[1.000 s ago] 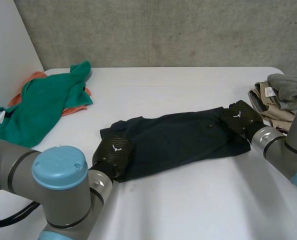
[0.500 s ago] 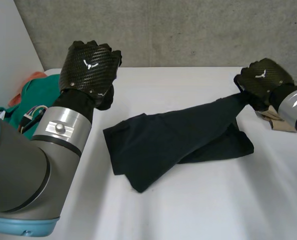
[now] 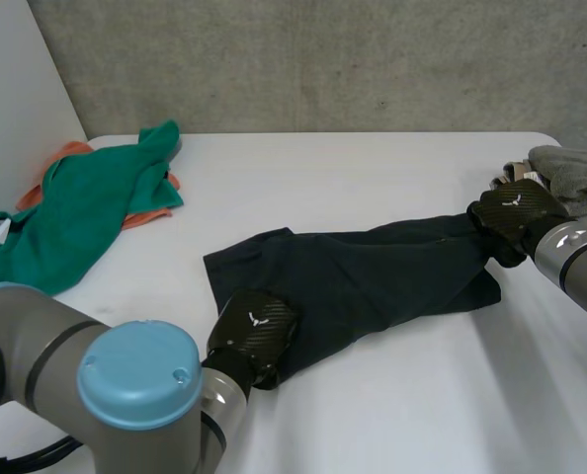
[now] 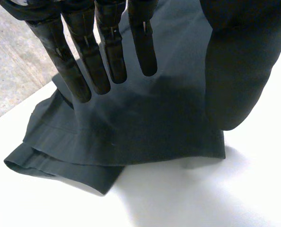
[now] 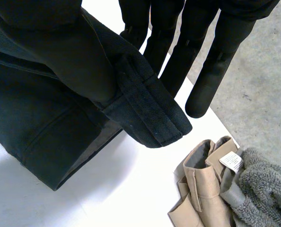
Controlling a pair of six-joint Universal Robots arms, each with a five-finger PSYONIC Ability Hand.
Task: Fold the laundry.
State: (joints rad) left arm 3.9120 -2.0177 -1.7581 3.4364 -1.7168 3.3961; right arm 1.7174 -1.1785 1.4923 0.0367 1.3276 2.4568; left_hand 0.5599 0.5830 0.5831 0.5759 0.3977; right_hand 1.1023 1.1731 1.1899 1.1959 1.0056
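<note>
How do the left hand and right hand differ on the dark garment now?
The left hand lies open over a near corner of the dark garment; the right hand pinches its opposite hem. By the left hand the cloth lies flat; the right hand holds it raised. Both are at one garment.

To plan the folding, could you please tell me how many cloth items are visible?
5: dark garment centre; green cloth over orange cloth, left; beige garment beside grey fleece, right. Others may be hidden.

Setting: robot test lab. Bare grey concrete wall [image 3: 323, 59] behind a plain white counter [image 3: 373, 178]; green clothing heap [image 3: 76, 212] and beige-grey pile [image 3: 568, 170] at opposite ends; grey robot arm [image 3: 125, 385] in foreground.
</note>
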